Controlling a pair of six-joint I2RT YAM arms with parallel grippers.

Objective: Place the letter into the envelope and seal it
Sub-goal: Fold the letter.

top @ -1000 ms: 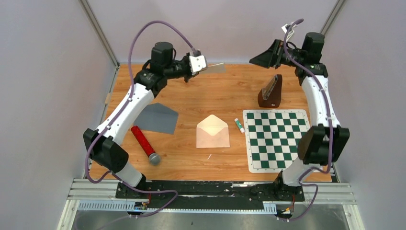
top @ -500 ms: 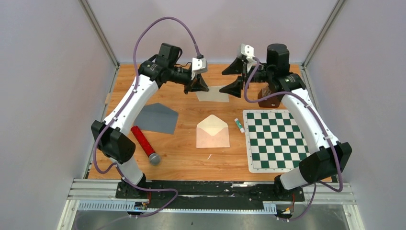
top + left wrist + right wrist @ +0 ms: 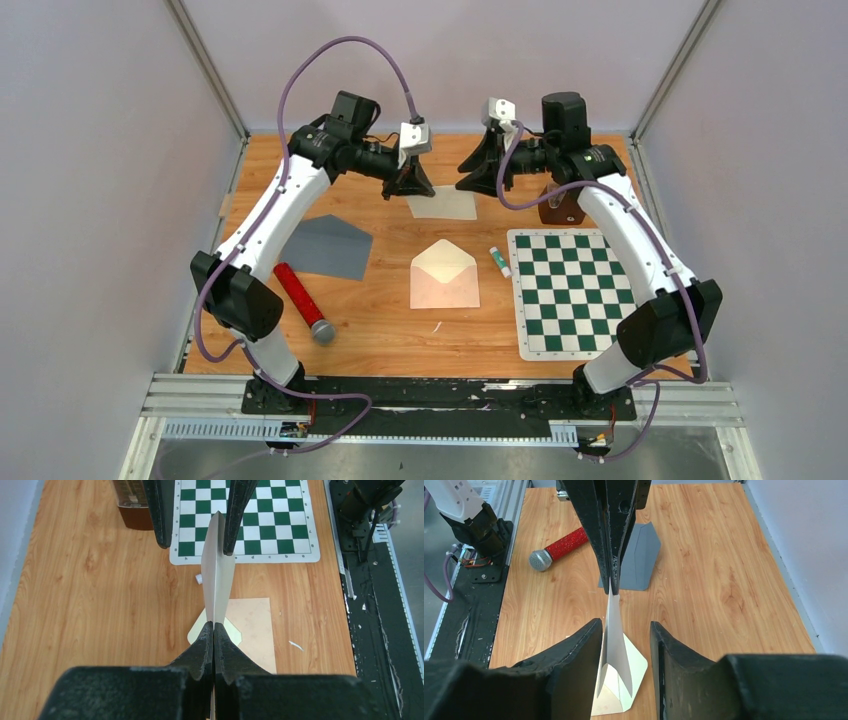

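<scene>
Paper this thin is light and floppy, so we judge it wants a pinch at each end. Our left fingers (image 3: 202, 647) are clamped on the letter (image 3: 216, 575), holding it on edge in the air. Our right fingers (image 3: 579, 655) straddle its far end, not yet closed. A second ago they gaped wider, well off right. Below both lies the envelope (image 3: 445, 275), flap open.

Metronome (image 3: 562, 210) half hidden behind right arm (image 3: 625, 225), green-white tube (image 3: 499, 260) too small to identify
</scene>
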